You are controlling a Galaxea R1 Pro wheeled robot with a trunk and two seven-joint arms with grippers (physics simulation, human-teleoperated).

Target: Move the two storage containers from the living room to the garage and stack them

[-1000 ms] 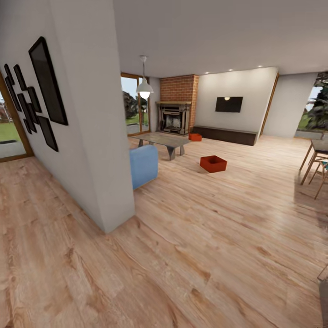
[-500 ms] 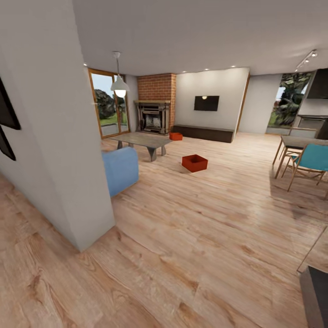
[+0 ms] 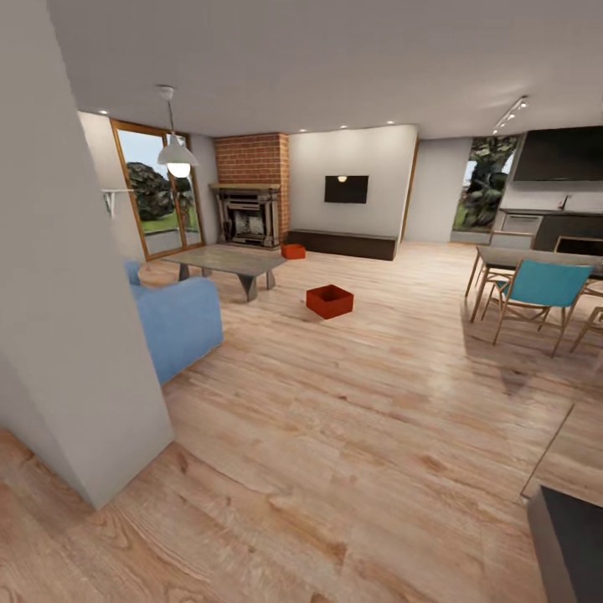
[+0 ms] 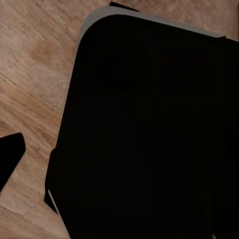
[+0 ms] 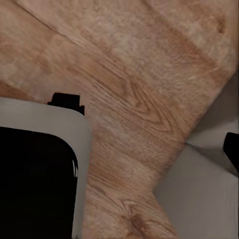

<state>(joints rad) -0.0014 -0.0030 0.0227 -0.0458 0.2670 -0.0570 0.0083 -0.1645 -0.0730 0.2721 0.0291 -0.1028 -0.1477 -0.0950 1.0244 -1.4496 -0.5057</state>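
From the head view, the living room is seen across a wide stretch of light wood-plank flooring (image 3: 352,435). Two orange-red storage containers are set on that flooring, well apart from each other. The nearer container (image 3: 329,301) is found in the open, just beside the coffee table (image 3: 224,262), with its open top facing up. The farther container (image 3: 293,250) is placed near the red-brick fireplace (image 3: 249,205), just in front of the low dark bench (image 3: 343,244) under the wall-mounted screen (image 3: 346,189).

A blue sofa (image 3: 174,322) is partly hidden behind a pale wall corner (image 3: 63,335). Wood-framed glass doors (image 3: 155,197) are seen beside the fireplace, with a pendant lamp (image 3: 175,153) hung before them. A dining table (image 3: 536,260) with a teal chair (image 3: 540,289) is set at the other side of the room.

A black fingertip of each pincer can be made out at the edge of its wrist view, and both pincers are spread wide, and the containers cannot be placed relative to them beyond being far ahead of the robot. In the left wrist view, a dark rounded body panel (image 4: 149,129) is shown over the planks. In the right wrist view, a dark grey-edged panel (image 5: 40,174) and a pale surface (image 5: 204,194) are shown over the wood planks (image 5: 134,84).
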